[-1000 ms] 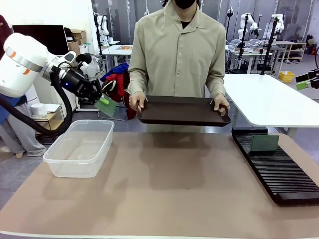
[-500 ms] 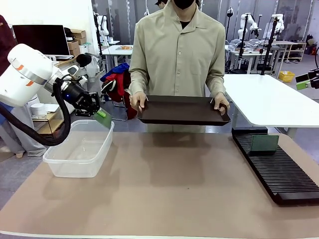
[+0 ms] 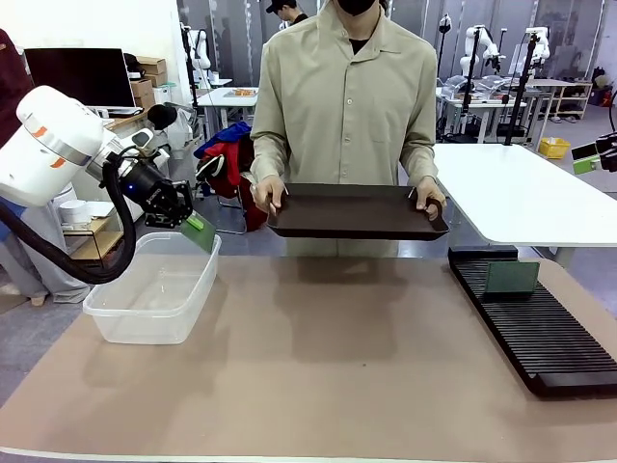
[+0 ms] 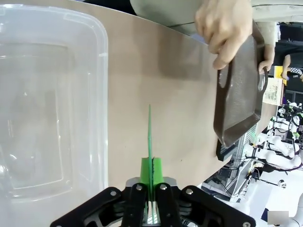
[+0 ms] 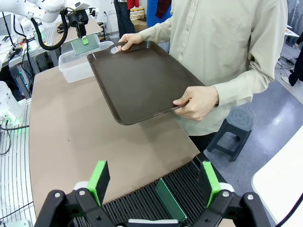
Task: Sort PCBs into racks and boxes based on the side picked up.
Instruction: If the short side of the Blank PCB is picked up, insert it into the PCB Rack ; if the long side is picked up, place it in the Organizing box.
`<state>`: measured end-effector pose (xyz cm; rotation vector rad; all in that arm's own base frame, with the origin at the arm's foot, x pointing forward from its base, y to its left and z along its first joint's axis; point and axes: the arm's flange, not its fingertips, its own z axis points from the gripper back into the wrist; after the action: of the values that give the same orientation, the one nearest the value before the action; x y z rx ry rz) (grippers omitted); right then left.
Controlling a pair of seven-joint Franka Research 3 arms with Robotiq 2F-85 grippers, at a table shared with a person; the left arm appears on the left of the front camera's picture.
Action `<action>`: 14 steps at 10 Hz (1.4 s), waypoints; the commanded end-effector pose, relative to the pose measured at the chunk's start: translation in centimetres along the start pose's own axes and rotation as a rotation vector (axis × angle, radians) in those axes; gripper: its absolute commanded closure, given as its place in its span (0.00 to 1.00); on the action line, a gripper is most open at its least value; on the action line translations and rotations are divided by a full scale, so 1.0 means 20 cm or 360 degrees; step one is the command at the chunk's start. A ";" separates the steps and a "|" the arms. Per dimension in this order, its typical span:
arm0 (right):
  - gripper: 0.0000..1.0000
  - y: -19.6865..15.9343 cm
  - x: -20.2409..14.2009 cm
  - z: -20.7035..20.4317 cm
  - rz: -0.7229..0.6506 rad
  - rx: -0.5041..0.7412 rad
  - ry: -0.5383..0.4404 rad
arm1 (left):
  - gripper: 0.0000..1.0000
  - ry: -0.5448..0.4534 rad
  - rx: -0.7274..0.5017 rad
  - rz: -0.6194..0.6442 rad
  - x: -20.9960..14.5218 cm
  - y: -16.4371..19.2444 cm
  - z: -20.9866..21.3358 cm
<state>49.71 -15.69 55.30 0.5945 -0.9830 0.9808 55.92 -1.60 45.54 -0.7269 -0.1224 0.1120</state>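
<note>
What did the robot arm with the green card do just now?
The left gripper, jaws shut on the thin green circuit board, carried it down to the clear plastic tub's far rim. The person's dark brown tray, the black slotted rack and its board stayed put.

On my table the tub sits at the left side and the rack lies along the right side, well apart from it. One board stands upright in the far end of the rack. My left gripper hangs above the tub's far right corner, clamped on the other board. My right gripper hovers over the rack with its jaws apart. Across the table a person holds a tray above the far edge, between tub and rack.
</note>
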 end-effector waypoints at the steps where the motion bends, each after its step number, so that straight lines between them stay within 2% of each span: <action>1: 0.00 0.00 0.00 -0.01 -0.0002 -0.0010 0.0002 | 0.97 0.0033 0.0089 -0.0032 0.04 0.06 0.04; 6: 0.00 0.00 0.00 -0.01 -0.0002 -0.0010 0.0002 | 0.97 0.0169 0.0384 0.0022 0.12 0.29 -0.06; 9: 0.00 0.00 0.00 -0.01 -0.0002 -0.0010 0.0002 | 0.97 0.0183 0.0414 0.0009 0.19 0.40 -0.17; 14: 0.00 0.00 0.00 -0.01 -0.0002 -0.0010 0.0002 | 0.97 0.0142 0.0500 0.0060 0.27 0.47 -0.36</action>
<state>49.72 -15.69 55.31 0.5942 -0.9832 0.9809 61.23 1.83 34.40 -0.4645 -0.0088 0.1042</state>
